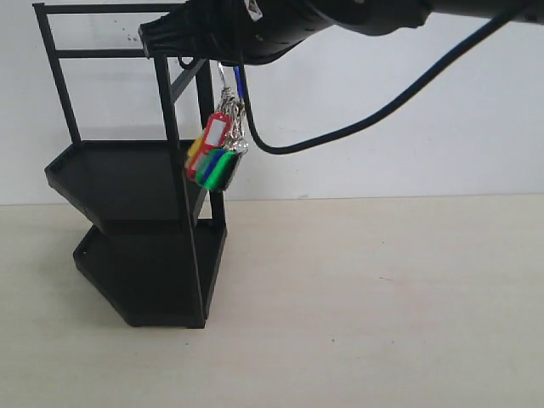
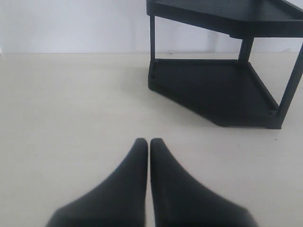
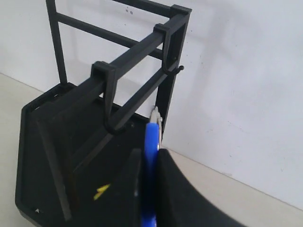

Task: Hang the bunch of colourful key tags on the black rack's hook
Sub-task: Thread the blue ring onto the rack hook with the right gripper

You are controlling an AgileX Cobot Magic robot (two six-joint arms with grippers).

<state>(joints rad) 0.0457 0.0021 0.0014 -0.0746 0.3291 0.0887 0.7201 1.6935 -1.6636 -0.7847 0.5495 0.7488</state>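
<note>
The black rack [image 1: 136, 183] stands at the left on the table. My right gripper [image 1: 223, 53] reaches across to its upper bars and is shut on the blue loop strap [image 3: 151, 142] of the key tag bunch [image 1: 214, 155]. The bunch hangs free beside the rack's front post, above the upper tray. Two J-shaped hooks hang from the top bar, a nearer hook [image 3: 111, 126] and a farther hook [image 3: 173, 71]. The strap's metal ring [image 3: 155, 115] is just beside the nearer hook, apart from it. My left gripper [image 2: 149, 142] is shut and empty, low over the table, facing the rack [image 2: 213, 90].
A black cable [image 1: 374, 110] loops down from the right arm. A white wall runs behind the rack. The pale table [image 1: 365, 306] spreads out to the rack's right.
</note>
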